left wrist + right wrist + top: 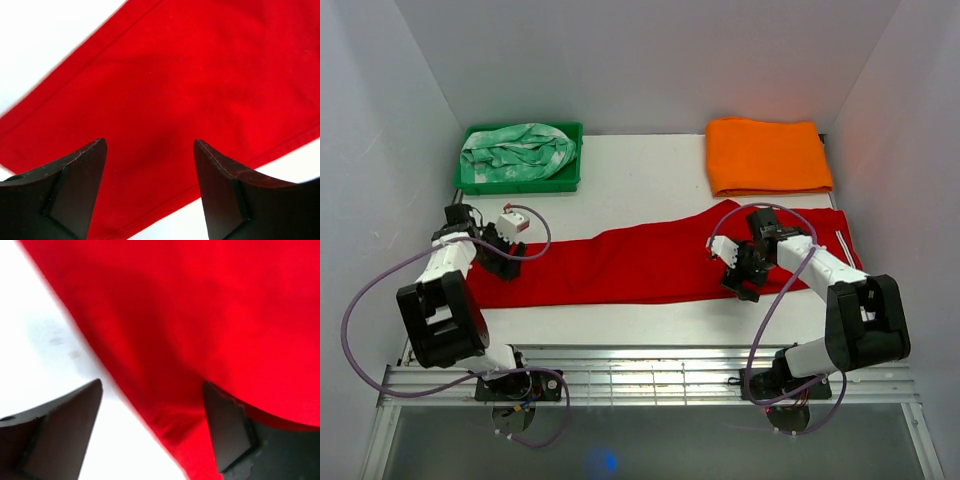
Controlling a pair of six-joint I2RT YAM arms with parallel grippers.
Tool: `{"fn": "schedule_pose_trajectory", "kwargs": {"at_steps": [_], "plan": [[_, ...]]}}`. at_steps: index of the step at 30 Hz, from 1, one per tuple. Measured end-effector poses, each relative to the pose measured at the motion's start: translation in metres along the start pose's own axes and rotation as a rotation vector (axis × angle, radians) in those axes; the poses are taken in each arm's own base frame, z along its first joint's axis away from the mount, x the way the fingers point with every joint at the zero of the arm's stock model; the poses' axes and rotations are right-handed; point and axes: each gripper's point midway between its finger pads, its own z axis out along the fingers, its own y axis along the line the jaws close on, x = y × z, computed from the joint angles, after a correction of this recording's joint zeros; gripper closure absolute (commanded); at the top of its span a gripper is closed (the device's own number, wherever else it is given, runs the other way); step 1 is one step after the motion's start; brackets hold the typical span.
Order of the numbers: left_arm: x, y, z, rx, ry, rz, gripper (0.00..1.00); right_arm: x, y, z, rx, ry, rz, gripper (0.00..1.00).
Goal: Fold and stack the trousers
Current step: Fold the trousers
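- The flat white table [650, 170] carries everything. Its far right corner lies under a cloth, and its near edge ends at a metal rail where the two arm bases are bolted.
- One pair of plain bright red cloth trousers [620, 265] lies flat across the middle of the table. It runs from the left arm up to the right edge, with the waist end on the right. Part of that end is hidden behind the right arm.
- One plain orange cloth [767, 155], folded into a thick rectangle, sits at the far right corner, apart from the trousers.
- One shallow green plastic tray [520, 187] stands at the far left corner. It holds one crumpled mint green and white patterned cloth [520, 150].
- There are two black and white arms, each with one gripper.
- The left gripper [150, 145] hangs over the leg end of the trousers. Its jaws are spread wide and hold nothing, with the red cloth and a strip of table showing between them.
- The right gripper [152, 385] sits at the near edge of the trousers by the waist end, also spread wide. The wrist picture is blurred. The cloth reaches the right-hand finger, but whether they touch I cannot tell.
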Motion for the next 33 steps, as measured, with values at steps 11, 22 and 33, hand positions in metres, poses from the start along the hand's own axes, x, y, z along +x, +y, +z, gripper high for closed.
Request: {"fn": "schedule_pose_trajectory", "kwargs": {"at_steps": [11, 22, 33], "plan": [[0.035, 0.049, 0.042, -0.046, 0.129, -0.267, 0.44, -0.075, -0.043, -0.078, 0.014, -0.200, 0.098, 0.18], [0.029, 0.077, 0.024, -0.017, 0.041, -0.244, 0.18, 0.004, -0.023, -0.026, -0.164, -0.056, 0.380, 0.40], [-0.202, -0.097, -0.009, 0.218, -0.412, 0.366, 0.34, 0.029, 0.006, -0.013, -0.214, 0.003, 0.375, 0.56]]}}
